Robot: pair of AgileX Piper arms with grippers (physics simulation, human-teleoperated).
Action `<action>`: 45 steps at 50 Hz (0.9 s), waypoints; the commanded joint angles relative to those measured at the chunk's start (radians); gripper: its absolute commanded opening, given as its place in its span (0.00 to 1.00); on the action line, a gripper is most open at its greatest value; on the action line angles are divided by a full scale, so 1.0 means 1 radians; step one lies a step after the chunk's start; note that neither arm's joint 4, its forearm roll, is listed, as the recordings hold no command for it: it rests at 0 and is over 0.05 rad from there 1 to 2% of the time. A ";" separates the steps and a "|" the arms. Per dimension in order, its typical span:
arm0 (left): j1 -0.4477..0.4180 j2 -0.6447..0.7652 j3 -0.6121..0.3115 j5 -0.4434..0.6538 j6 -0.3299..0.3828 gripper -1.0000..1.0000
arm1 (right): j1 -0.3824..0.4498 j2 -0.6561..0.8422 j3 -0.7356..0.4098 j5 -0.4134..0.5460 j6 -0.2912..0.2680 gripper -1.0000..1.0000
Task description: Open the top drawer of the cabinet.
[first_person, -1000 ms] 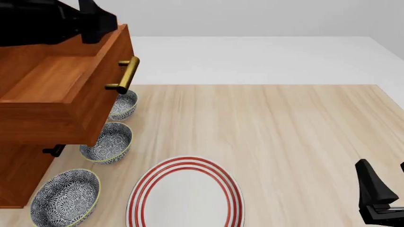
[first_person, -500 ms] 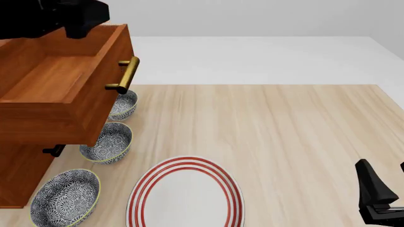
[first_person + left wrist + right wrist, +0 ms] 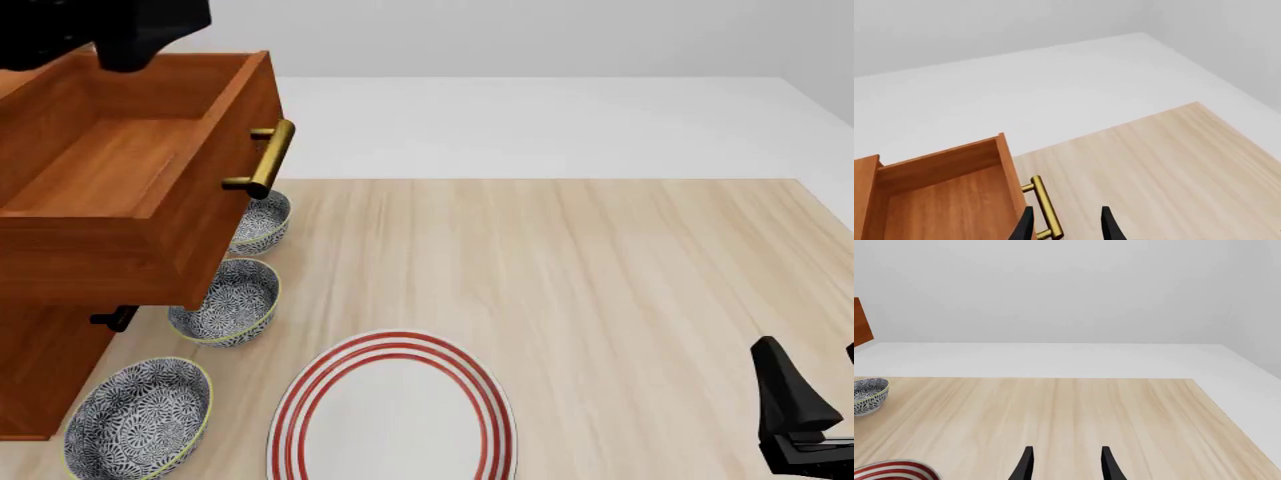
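**Drawer out, left arm pulling away**

Over the last second the left arm has drawn back toward the far left, above the cabinet (image 3: 40, 370); a second ago it hung over the drawer's far right corner, and now only its dark bulk shows at the front view's top-left corner. Nothing else has shifted.

The top drawer (image 3: 127, 185) stands pulled well out over the left side of the desk (image 3: 601, 270), its box open to view and its brass handle (image 3: 267, 160) facing right. It overhangs the two farther of three patterned bowls (image 3: 230, 300) lined up just beside the cabinet; a red-ringed plate (image 3: 391, 410) lies near, to their right.

The left tool (image 3: 1066, 225) has its fingers parted and holds nothing, with the handle just beside one finger in the wrist view. The right tool (image 3: 1066, 462) is likewise parted and empty, parked at the near right, well apart from the cabinet.

By my reading the opening itself is done, and the step in hand is the retreat. The next move calls only for lifting the left arm clear without knocking the drawer.
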 commanded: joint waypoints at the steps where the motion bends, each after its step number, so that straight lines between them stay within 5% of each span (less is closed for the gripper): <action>1: -0.020 -0.030 0.003 0.010 0.005 1.00 | 0.000 0.000 0.000 0.000 0.000 1.00; 31: -0.067 -0.079 -0.031 0.058 0.022 1.00 | 0.000 0.000 0.000 0.000 0.000 1.00; 39: -0.088 -0.089 -0.028 0.063 0.012 1.00 | 0.000 0.000 0.000 0.000 0.000 1.00; 42: -0.077 -0.076 -0.031 0.068 -0.051 1.00 | 0.000 0.000 0.000 0.000 0.000 1.00; 45: -0.092 -0.084 -0.024 0.063 -0.025 1.00 | 0.000 0.000 0.000 0.000 0.000 1.00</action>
